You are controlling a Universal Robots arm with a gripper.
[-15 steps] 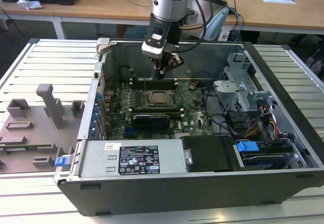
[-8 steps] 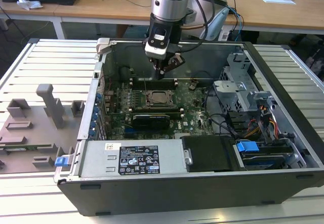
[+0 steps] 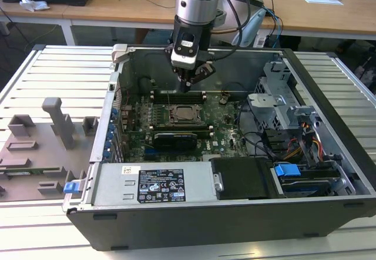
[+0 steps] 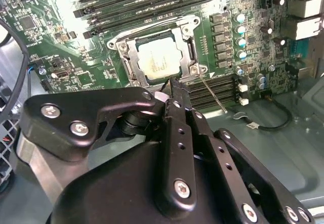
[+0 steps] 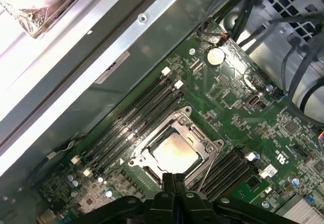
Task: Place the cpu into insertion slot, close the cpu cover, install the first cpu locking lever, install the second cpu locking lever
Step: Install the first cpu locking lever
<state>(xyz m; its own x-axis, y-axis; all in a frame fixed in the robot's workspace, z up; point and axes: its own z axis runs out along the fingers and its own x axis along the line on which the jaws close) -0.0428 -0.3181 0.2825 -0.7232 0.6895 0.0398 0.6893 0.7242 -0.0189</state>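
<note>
**Silver-beige chip seated, claw pinched shut above it**

In the second wrist view we see the cpu (image 4: 158, 59) lying flat in the insertion slot (image 4: 121, 46), with the cpu cover (image 4: 132, 64) apparently down around it. In the exterior view the gripper (image 3: 187, 87) hangs just above the socket, in the upper middle of the frame. Its fingers are pressed together and carry nothing. A thin locking lever (image 4: 212, 95) angles out over the black memory slots (image 4: 228, 85) and looks unlatched. We judge slipping to be the main risk. The narrow closed tip could skid off that springy rod and scrape the green circuit board (image 4: 91, 77). The lever could also snap back and lift the cover.
</note>
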